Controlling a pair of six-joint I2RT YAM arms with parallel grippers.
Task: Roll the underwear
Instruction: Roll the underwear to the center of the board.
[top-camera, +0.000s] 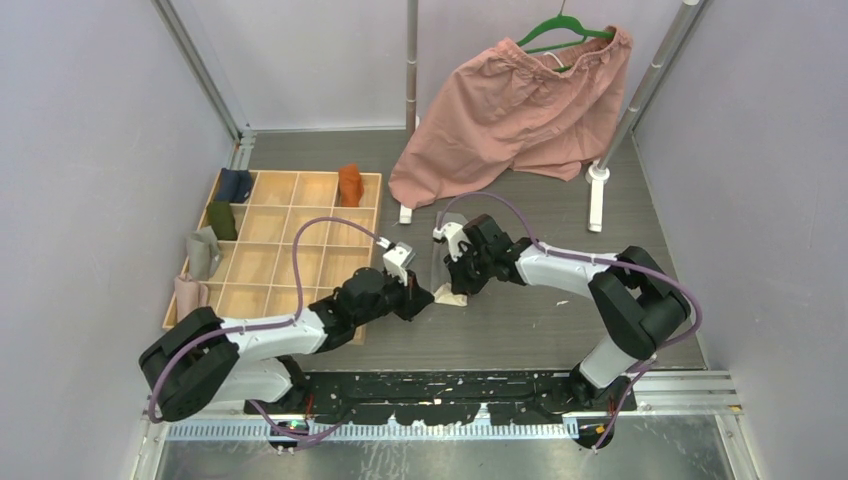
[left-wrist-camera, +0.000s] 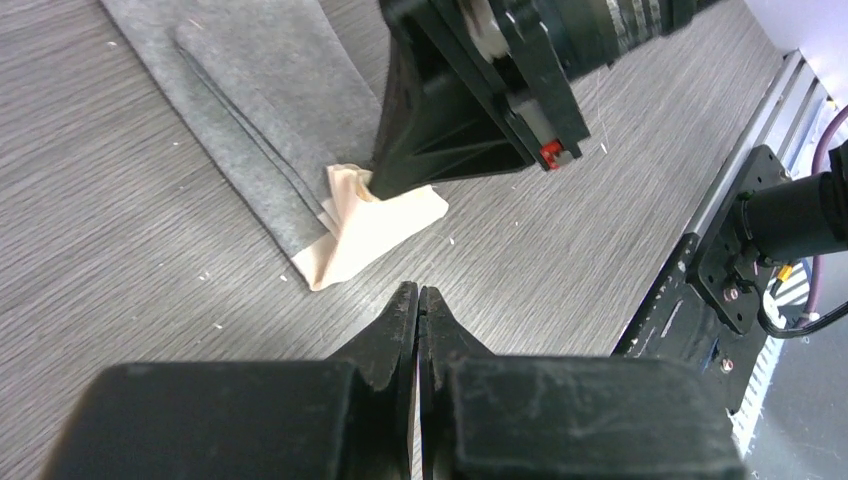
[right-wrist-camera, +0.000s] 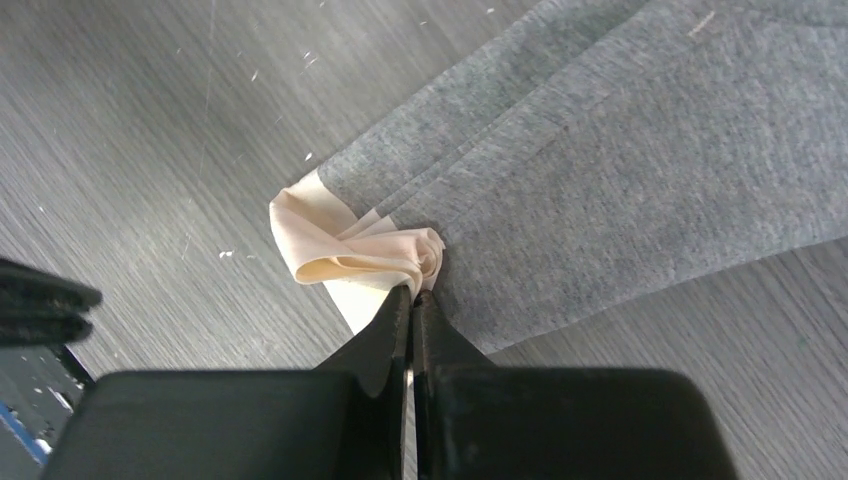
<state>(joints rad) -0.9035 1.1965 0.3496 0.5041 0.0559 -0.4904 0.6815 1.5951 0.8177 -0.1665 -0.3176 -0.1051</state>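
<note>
The grey underwear (right-wrist-camera: 620, 150) lies folded into a flat strip on the table between my two arms, seen from above as a pale band (top-camera: 438, 262). Its cream-white trim (right-wrist-camera: 350, 250) is bunched up at the near end. My right gripper (right-wrist-camera: 413, 295) is shut on that bunched trim at its tips. My left gripper (left-wrist-camera: 419, 293) is shut with nothing in it, hovering just short of the trim (left-wrist-camera: 380, 225). A rust-orange underwear (top-camera: 349, 185) sits rolled in a far compartment of the wooden organizer (top-camera: 290, 250).
The organizer's left column holds dark blue (top-camera: 235, 185), green (top-camera: 222, 220), grey (top-camera: 203, 255) and pink (top-camera: 190, 292) rolled cloths. Big pink shorts (top-camera: 520, 110) hang from a green hanger on a rack at the back right. Walls close in on both sides.
</note>
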